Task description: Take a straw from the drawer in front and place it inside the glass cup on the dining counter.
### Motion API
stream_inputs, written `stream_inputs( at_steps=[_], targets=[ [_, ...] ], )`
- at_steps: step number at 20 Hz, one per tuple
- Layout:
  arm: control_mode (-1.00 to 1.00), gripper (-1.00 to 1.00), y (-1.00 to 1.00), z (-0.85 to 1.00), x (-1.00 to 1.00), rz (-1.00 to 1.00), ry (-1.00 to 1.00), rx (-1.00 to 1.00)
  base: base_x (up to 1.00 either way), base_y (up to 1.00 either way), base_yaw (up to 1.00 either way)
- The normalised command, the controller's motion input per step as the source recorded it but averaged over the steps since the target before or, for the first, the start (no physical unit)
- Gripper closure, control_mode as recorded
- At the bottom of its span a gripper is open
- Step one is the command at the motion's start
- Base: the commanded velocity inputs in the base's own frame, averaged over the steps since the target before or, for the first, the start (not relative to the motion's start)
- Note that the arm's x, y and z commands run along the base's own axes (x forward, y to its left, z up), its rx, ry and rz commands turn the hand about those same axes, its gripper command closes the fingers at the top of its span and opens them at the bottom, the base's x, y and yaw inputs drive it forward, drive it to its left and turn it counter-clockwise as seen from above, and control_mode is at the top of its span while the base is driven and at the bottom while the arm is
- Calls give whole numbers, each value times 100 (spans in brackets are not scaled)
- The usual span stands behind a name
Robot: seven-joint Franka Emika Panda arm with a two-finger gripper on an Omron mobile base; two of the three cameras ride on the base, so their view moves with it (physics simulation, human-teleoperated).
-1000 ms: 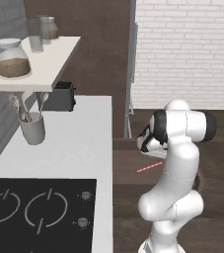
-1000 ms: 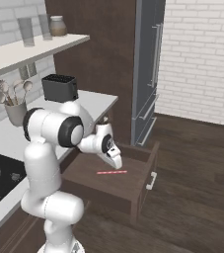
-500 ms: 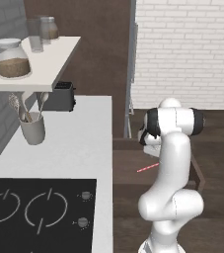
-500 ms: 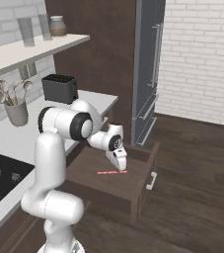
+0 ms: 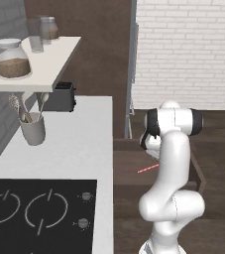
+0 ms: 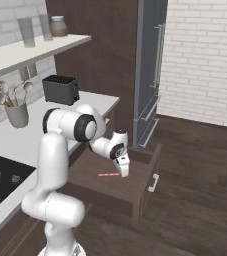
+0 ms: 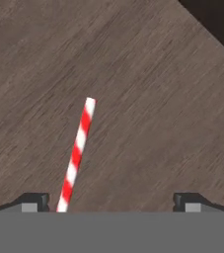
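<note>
The claw [image 6: 123, 171] hangs low inside the pulled-out drawer [image 6: 144, 186], its two tips wide apart and holding nothing. The straw [image 7: 77, 153] lies flat on the drawer floor just under the claw. In the hand view it runs past the left tip, not through the middle of the gap. The drawer floor around the claw is bare wood, with open room on each side. The drawer's front wall stands beyond the claw, and the white tabletop [image 5: 79, 144] edge is behind it.
</note>
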Motion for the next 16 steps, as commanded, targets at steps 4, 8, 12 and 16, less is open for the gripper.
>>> stream_inputs(
  at_steps=[4,8,12,16],
  targets=[
    [-100,-100,0,-24,0,-8,-2,0,0,0,0],
    [-100,-100,0,-10,15,-8,4,0,0,0,0],
    [-100,-100,0,0,35,-6,10,0,0,0,0],
    [-100,-100,0,0,34,-4,11,0,0,0,0]
  ],
)
